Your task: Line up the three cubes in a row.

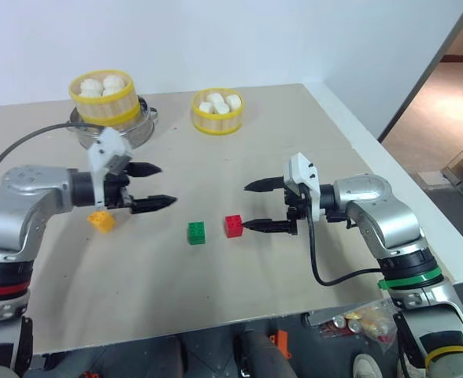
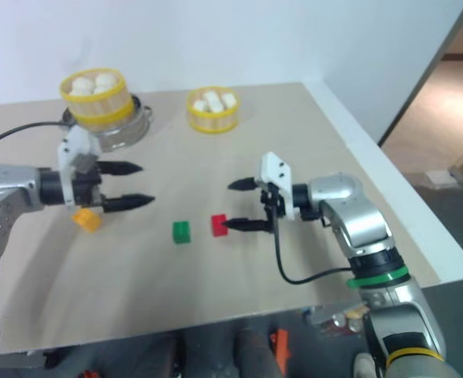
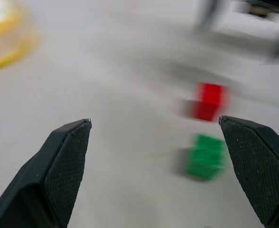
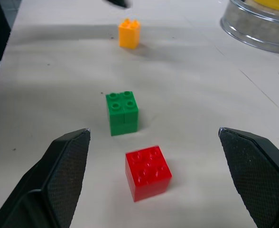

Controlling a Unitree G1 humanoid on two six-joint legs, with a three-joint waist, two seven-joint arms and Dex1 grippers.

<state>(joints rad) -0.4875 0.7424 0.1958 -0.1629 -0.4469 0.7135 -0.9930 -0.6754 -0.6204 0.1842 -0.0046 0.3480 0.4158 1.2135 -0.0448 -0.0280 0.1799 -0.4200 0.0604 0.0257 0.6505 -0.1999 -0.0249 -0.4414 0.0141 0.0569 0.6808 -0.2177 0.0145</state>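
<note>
While both pairs of black fingers stand wide apart with nothing between them, the left gripper (image 1: 154,187) hangs above the table (image 1: 294,134), pointing toward the right gripper (image 1: 257,206), which faces it from the other side; the red cube (image 1: 233,225) sits just beside the right gripper's lower fingertip, apart from it as far as can be told; the green cube (image 1: 196,232) stands near the red one on its left, a small gap between them; the yellow-orange cube (image 1: 101,220) lies well apart from those two, farther left, below the left gripper's wrist; all three rest on the tan tabletop in a rough line across it, unevenly spaced; at the far side stand two yellow-rimmed steamers of white buns, one (image 1: 104,96) on a metal pot (image 1: 141,126), the other (image 1: 216,110) on the bare table.
</note>
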